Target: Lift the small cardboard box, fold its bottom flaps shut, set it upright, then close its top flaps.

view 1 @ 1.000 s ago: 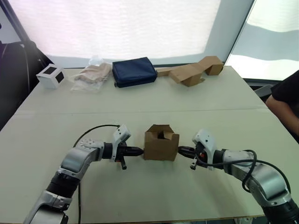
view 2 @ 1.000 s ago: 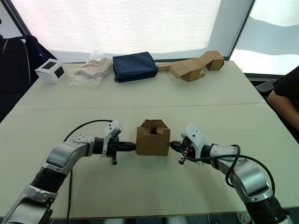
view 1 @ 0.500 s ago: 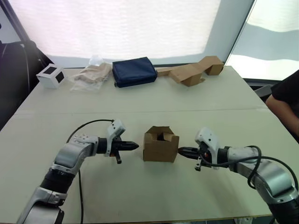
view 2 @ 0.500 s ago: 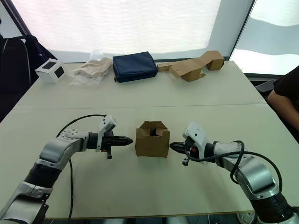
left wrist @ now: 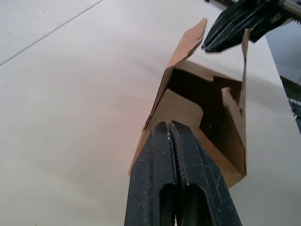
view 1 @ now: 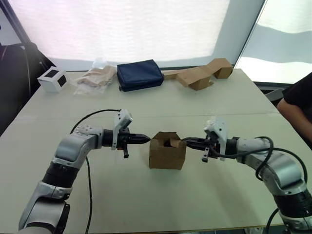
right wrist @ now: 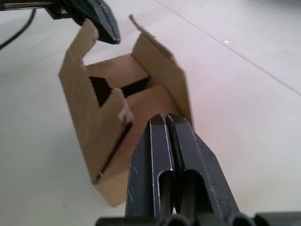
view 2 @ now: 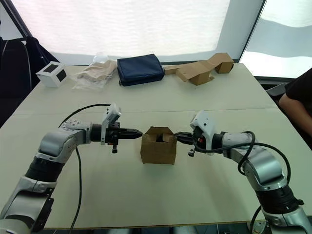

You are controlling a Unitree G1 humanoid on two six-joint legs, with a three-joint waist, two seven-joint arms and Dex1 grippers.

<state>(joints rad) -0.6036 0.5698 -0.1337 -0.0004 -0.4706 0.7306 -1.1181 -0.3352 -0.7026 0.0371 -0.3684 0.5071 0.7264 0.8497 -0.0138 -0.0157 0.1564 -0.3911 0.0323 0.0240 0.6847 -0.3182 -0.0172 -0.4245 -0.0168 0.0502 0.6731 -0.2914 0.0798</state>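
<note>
The small cardboard box (view 1: 167, 155) stands upright in the middle of the table, its open end up. Its top flaps (left wrist: 187, 43) stand raised around the opening, and inner panels show inside (right wrist: 113, 70). The bottom flaps are hidden underneath, against the table. My left gripper (view 1: 146, 139) is shut, its tip level with the box's upper left rim and close to a raised flap. On the other side my right gripper (view 1: 187, 142) is also shut, with its tip at the upper right rim. Neither holds anything.
Along the far edge lie a white cube with black faces (view 1: 53, 79), a clear bag of beige stuff (view 1: 96, 78), a navy pouch (view 1: 140, 74) and flattened brown cardboard (view 1: 200, 75). A person's arm (view 1: 297, 109) shows at the right edge.
Both grippers have risen from the middle of the box's sides to its top rim, after backing off slightly. The box has stayed in place.
</note>
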